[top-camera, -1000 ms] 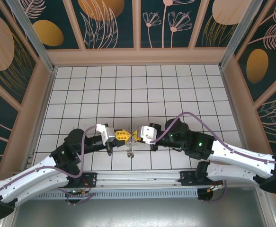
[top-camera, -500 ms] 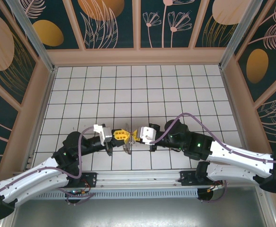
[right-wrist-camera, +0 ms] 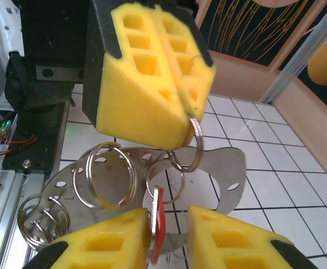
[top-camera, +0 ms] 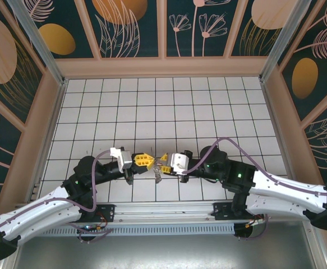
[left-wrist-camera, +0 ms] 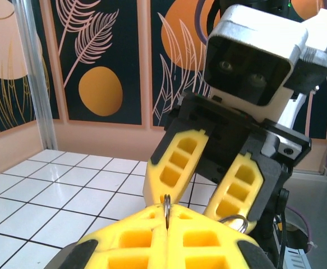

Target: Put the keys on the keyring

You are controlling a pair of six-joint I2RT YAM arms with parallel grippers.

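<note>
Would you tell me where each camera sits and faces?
Top external: above and behind the robot, looking down on the tiled floor; left arm, right arm, left hand meeting right hand.
Left wrist: on the left arm, facing the right hand; own shut fingers below.
Right wrist: on the right arm, facing the left hand; own parted fingers below.
Shared: both wrist views show the keyring.

The keyring [right-wrist-camera: 225,168] hangs in the air between my two claws. It is a flat grey metal band with small holes along its rim and silver loops [right-wrist-camera: 37,224] threaded through them. One loop at its upper edge is pinched edge-on in my closed left gripper [right-wrist-camera: 183,137]. The key [right-wrist-camera: 156,224], a thin red sliver, stands upright against one finger of my right gripper [right-wrist-camera: 171,227]. Those jaws are slightly parted. The key's top overlaps a loop, but I cannot tell whether it is threaded.
</note>
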